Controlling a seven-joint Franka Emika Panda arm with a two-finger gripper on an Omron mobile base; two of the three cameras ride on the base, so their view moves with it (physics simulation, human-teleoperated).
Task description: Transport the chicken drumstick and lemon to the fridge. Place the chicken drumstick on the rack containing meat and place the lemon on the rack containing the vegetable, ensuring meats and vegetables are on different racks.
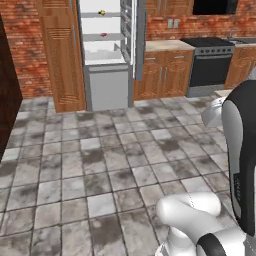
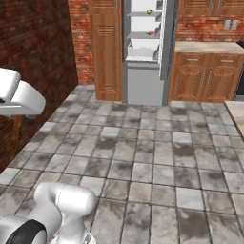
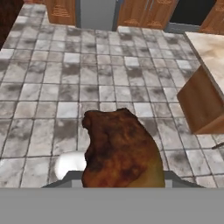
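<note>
The brown chicken drumstick (image 3: 120, 151) looms large at the bottom centre of the hand view, hanging above the tiled floor with its thick end up. My gripper is shut on it, and its fingertips are hidden behind the meat. Far ahead the grey fridge (image 1: 107, 82) (image 2: 143, 81) stands with its door (image 1: 139, 40) (image 2: 167, 38) open. The yellow lemon (image 1: 102, 12) (image 2: 149, 12) lies on the upper shelf (image 1: 100, 16), with a dark speck beside it. The red meat chunk (image 1: 103, 34) (image 2: 151, 33) rests on the shelf below.
A tall wooden cabinet (image 1: 62, 55) flanks the fridge's left; base cabinets (image 1: 162, 72) and a black stove (image 1: 210, 65) run to its right. A counter corner (image 3: 210, 52) juts in at the hand view's right. A dark brick wall (image 2: 33, 57) bounds the left. Tiled floor (image 1: 110, 150) stretches between.
</note>
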